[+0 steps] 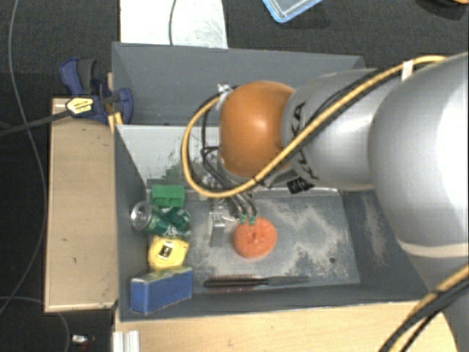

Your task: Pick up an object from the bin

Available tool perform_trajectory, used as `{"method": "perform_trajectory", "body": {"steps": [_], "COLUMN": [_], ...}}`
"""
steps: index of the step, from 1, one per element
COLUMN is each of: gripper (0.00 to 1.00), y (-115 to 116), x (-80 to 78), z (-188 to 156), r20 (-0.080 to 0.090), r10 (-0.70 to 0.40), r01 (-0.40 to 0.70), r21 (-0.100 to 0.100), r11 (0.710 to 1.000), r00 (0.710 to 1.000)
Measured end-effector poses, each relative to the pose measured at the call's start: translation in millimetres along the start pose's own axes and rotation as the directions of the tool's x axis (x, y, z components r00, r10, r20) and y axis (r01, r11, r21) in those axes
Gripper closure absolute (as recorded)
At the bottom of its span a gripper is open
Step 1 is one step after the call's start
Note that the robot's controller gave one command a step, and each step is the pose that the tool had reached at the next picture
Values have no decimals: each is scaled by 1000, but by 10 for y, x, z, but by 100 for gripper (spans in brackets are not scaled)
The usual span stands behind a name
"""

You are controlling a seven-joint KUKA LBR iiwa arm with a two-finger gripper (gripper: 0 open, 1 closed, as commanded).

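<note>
Tool (233,224) just beside one orange ball (256,240) (one blue box (161,290) well apart).

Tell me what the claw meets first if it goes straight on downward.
Probably the orange ball with a green stem, close under the claw; depth is unclear, so perhaps the bin floor beside it.

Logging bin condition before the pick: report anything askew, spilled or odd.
Nothing looks spilled or broken. A small green can lies tipped on its side near the left wall, between a green block and a yellow tape measure. The bin floor looks scuffed and whitish around the orange toy fruit.
</note>
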State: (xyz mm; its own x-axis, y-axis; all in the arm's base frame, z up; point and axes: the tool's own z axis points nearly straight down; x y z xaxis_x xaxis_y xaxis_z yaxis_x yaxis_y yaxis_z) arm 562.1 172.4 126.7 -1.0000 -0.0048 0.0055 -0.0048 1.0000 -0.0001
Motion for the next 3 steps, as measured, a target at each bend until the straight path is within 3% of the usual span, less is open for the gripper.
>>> {"method": "perform_trajectory", "body": {"steps": [1,2,3], "gripper": [0,0,0], "y": [-7,306,598], "x": [-21,77,332], "z": [-45,282,434], "r20": [8,8,43], "r10": [4,52,138], "r01": [-4,-52,-139], "r21": [-1,-3,10], "r11": [1000,999,990], "r00": [1000,999,989]}}
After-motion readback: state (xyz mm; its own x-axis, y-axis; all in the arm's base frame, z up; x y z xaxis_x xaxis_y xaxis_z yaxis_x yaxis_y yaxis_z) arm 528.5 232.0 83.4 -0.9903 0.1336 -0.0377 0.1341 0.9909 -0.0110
